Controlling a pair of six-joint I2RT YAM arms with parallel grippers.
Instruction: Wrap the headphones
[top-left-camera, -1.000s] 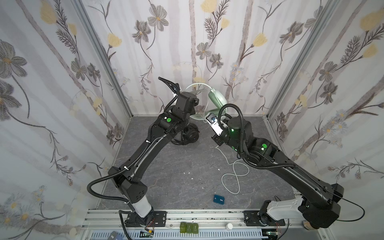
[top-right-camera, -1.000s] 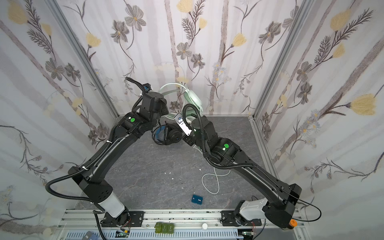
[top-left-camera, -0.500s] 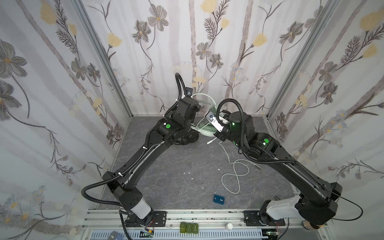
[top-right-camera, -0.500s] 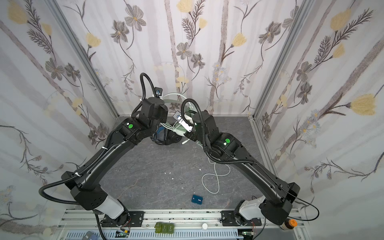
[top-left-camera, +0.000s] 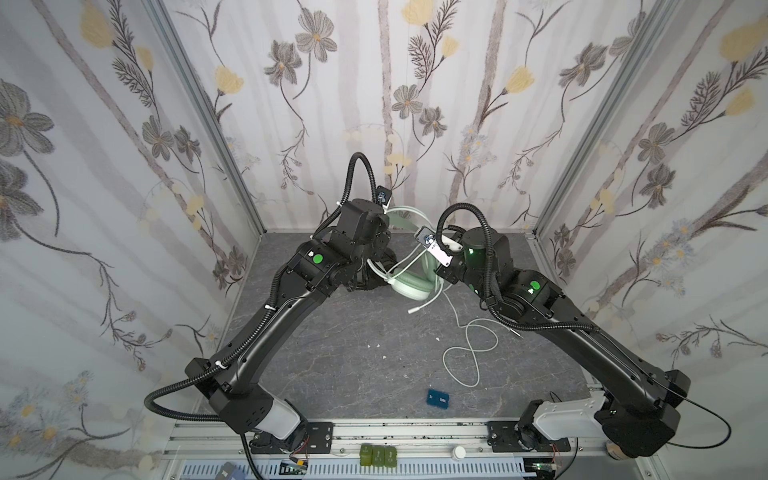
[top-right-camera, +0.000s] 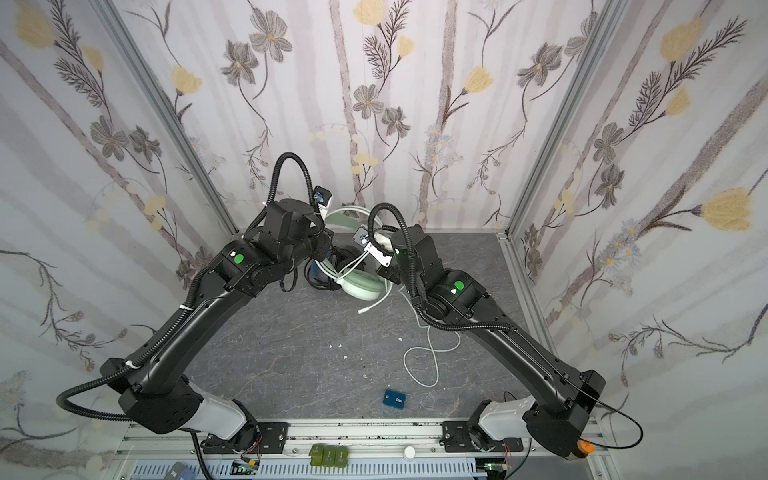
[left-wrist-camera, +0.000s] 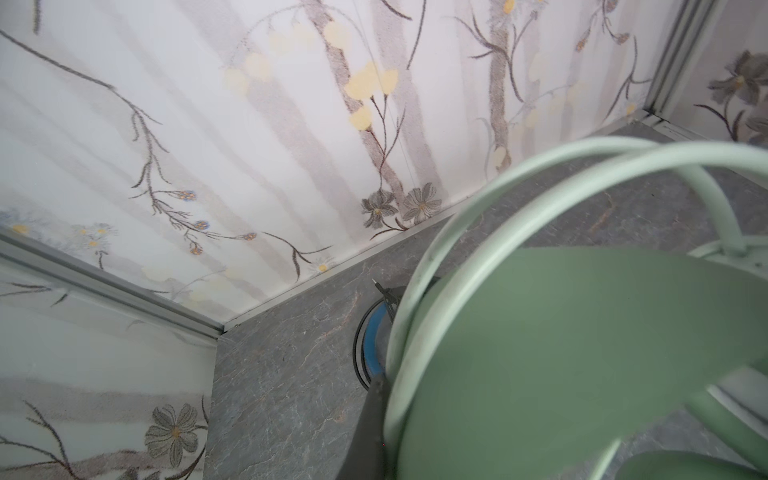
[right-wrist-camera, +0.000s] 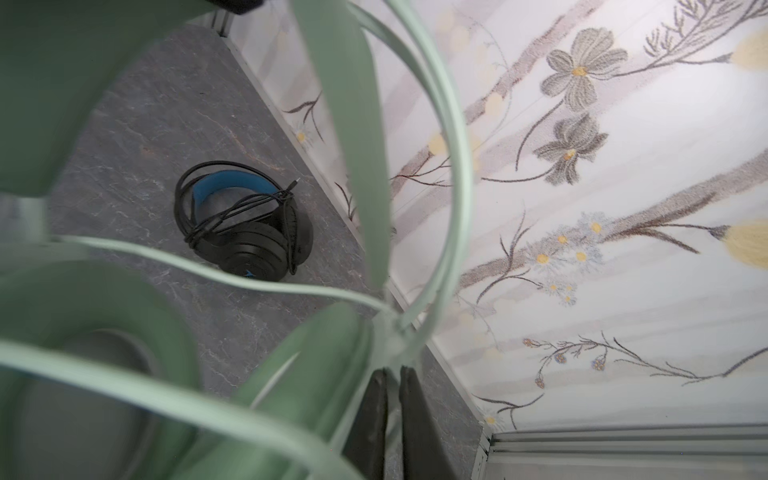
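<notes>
My left gripper (left-wrist-camera: 380, 399) is clenched on the thin pale band of the green headphones (top-left-camera: 409, 284). They sit between my two wrists, just above the centre of both top views. My right gripper (right-wrist-camera: 392, 374) has its fingers a slit apart at the band's joint, and I cannot tell whether it pinches. The pale cable (top-left-camera: 469, 353) runs in loops toward the lower right over the counter (top-left-camera: 332, 365). The black headphones (right-wrist-camera: 249, 245) lie flat on the counter, left of centre in the right wrist view, with their cord wound round them.
</notes>
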